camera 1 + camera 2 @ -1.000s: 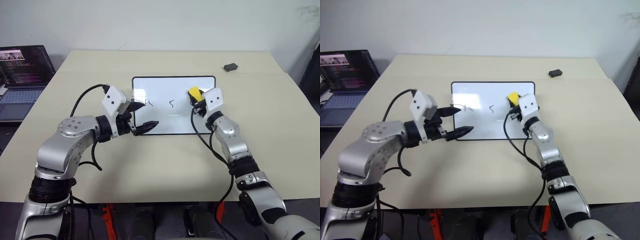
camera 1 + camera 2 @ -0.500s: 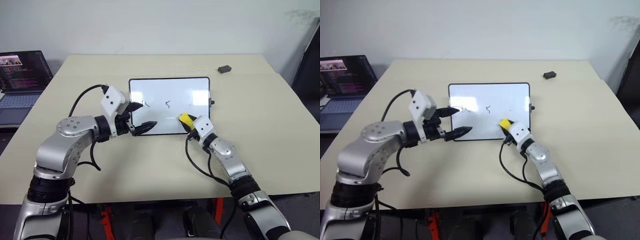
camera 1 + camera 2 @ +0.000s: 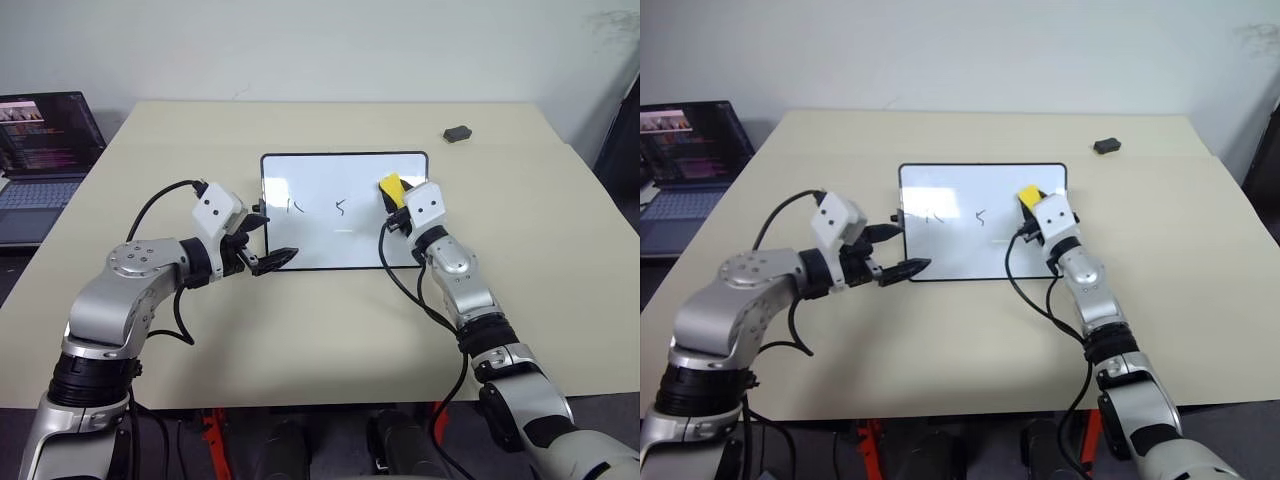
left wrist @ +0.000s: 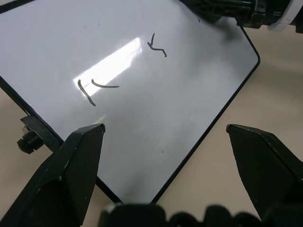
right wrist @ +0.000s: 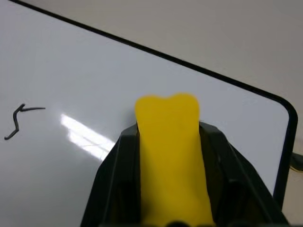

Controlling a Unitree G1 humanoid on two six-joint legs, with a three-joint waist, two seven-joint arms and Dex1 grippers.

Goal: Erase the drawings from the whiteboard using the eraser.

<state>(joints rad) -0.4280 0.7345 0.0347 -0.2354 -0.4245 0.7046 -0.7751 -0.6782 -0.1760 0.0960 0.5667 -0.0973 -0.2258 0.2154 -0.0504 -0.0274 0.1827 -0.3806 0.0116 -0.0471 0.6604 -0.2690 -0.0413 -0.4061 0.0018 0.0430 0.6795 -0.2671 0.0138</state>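
Right claw: right claw (image 5: 168,189) is clamped tight on the eraser (image 3: 391,188), one black finger along each long side, the yellow block sticking out past the fingertips over the far right part of the whiteboard (image 3: 330,235); whether the block's underside is touching the glossy surface cannot be told.
Left claw: left claw (image 3: 262,241) has its fingers spread wide, holding nothing, hovering at the board's near left corner with the frame edge between its tips in the wrist view; whether they touch the frame cannot be told.
Whiteboard: lies flat on the table (image 3: 300,330), roughly central, with a black knob (image 4: 27,138) on its left short side.
Drawings: the drawings (image 3: 341,207) sit in the left and middle of the board, two strokes close together near the left claw and one squiggle nearer the centre, all well apart from the eraser.
Other thing: small dark lump (image 3: 457,132) rests far off at the right back of the table.
Doing the step well: press the eraser's underside flat on the board, then sweep leftward across the row with even pressure; the left claw would likely need to steady the frame so the board does not slide.
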